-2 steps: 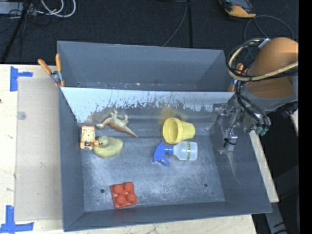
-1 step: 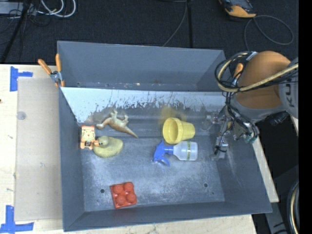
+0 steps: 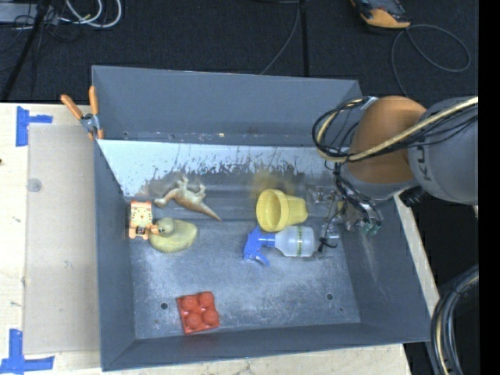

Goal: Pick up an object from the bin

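Observation:
My gripper point(image 3: 332, 229) hangs low at the right side of the bin, just right of a small clear bottle point(image 3: 294, 242) with a blue cap point(image 3: 255, 246) that lies on its side. A yellow cup point(image 3: 279, 209) lies tipped over right behind the bottle, its mouth facing left. The fingertips sit next to the bottle's base end, and nothing shows between them. Cables and dark wrist parts crowd around the fingers, hiding how far apart they stand.
At the left lie a yellow rubber duck point(image 3: 174, 235), a small orange block point(image 3: 141, 219) beside it and a tan toy dinosaur point(image 3: 186, 195) behind. A red studded brick point(image 3: 197, 312) lies near the front wall. The arm with its orange cover looms over the right rim.

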Robot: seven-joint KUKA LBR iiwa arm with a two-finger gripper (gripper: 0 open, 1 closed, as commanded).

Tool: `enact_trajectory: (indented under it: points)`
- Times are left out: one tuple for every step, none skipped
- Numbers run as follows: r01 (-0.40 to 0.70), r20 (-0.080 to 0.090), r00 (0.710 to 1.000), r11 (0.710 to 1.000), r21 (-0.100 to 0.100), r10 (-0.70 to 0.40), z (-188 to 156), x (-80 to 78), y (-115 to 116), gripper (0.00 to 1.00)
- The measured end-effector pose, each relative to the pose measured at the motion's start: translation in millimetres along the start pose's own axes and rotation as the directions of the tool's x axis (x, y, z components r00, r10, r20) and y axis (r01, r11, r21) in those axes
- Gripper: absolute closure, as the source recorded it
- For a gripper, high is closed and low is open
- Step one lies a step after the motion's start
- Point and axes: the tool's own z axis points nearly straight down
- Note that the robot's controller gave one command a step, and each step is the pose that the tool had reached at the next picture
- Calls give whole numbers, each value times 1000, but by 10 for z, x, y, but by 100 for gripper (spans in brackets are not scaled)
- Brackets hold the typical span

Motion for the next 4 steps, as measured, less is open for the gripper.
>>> enact_trajectory:
  points:
    - [4,-6,1000,1000,3,-4,67,31,-116,0]
    - [-69,0,998,998,0,69,58,135,481,0]
    - [-64,-6,998,998,-2,64,129,224,839,0]
    - [-50,-6,999,999,-2,50,139,239,823,0]
